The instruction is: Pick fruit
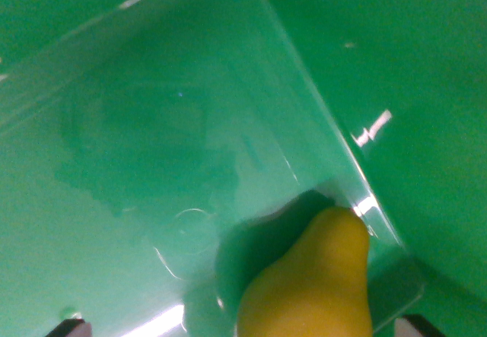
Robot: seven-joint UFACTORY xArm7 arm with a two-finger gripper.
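A yellow pear (316, 284) fills the bottom of the wrist view, its narrow top pointing up and to the right. It lies in the near corner of a clear plastic bin (304, 101) that stands on a green surface. My gripper (243, 328) shows only as two dark fingertips at the bottom edge, one at the wrist view's left (70, 327) and one at its right (420, 324). They stand wide apart with the pear between them, closer to the right one. Neither tip visibly touches the fruit. The pear's lower body is cut off by the frame.
The bin's transparent wall (358, 192) runs diagonally from top centre to lower right, with glare spots on it. A dark shadow (144, 147) lies on the bin floor. Green tabletop (426, 63) extends beyond the wall on the right.
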